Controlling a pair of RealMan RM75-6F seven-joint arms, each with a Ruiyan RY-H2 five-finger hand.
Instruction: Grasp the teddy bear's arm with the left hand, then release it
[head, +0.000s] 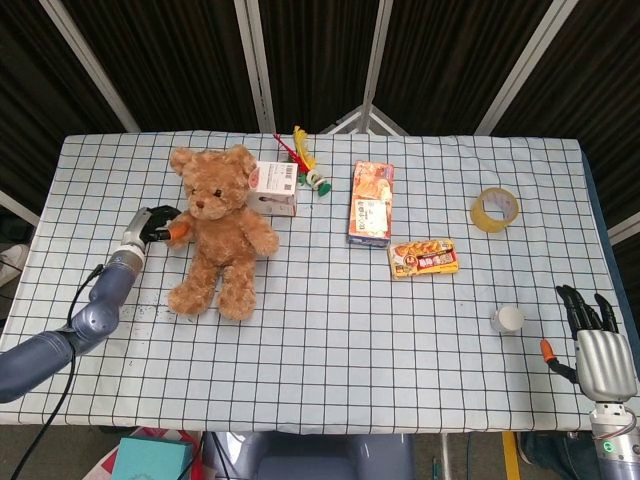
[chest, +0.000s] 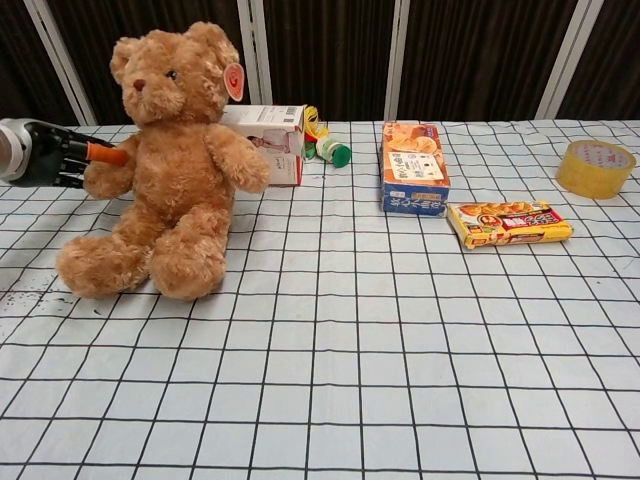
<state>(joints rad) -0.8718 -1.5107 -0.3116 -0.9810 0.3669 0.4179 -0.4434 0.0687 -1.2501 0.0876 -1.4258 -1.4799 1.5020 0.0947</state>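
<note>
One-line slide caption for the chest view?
Left hand grips the seated teddy bear by its arm; boxes, snack pack and tape roll lie on the checked tablecloth.

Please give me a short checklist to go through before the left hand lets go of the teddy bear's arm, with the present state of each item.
1. Left hand holds the arm of the teddy bear: ok, its fingers are closed on the paw.
2. Bear sits upright, legs on the table: ok.
3. Bear will stay up once released: cannot tell; the white box stands close behind it.
4. Room for the hand to draw back leftward: ok, only bare cloth shows there.
5. Right hand is away from the bear: ok, at the table's near right edge.
</note>
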